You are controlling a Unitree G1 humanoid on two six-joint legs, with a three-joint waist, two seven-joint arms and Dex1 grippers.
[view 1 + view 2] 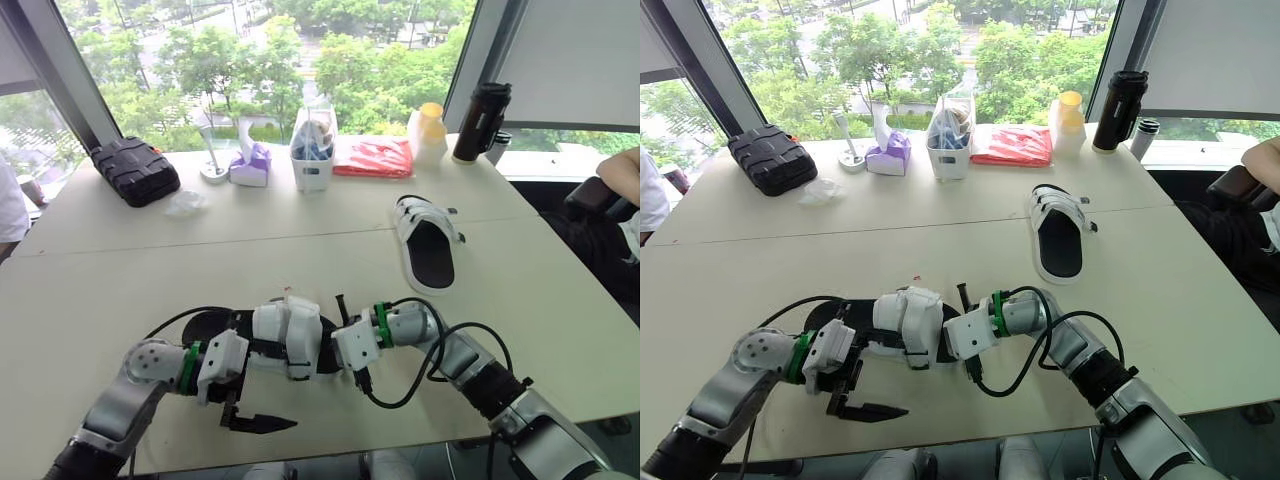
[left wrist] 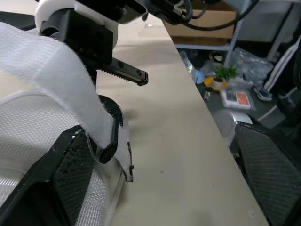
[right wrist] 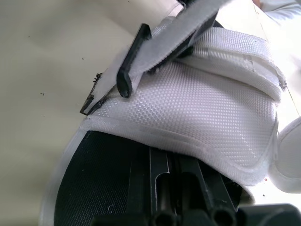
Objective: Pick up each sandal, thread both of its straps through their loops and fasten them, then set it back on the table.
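Observation:
A white-strapped sandal with a black sole [image 1: 290, 340] lies near the table's front edge, between my two grippers. My right gripper [image 1: 338, 352] is at its right end, its fingers [image 3: 178, 197] together against the black sole. One white strap [image 2: 61, 80] passes through a black loop [image 2: 107, 149], and its end sticks up. My left gripper [image 1: 255, 415] sits at the sandal's front left, open, with one pad [image 2: 66, 174] beside the white mesh upper. The second sandal [image 1: 428, 245] lies flat further back on the right, with its straps across it.
Along the window edge stand a black case [image 1: 135, 170], a tissue box [image 1: 250, 165], a white caddy [image 1: 312, 150], a red packet [image 1: 372, 157], a yellow-lidded bottle [image 1: 430, 130] and a black flask [image 1: 480, 122]. A person's arm [image 1: 620, 165] rests at the far right.

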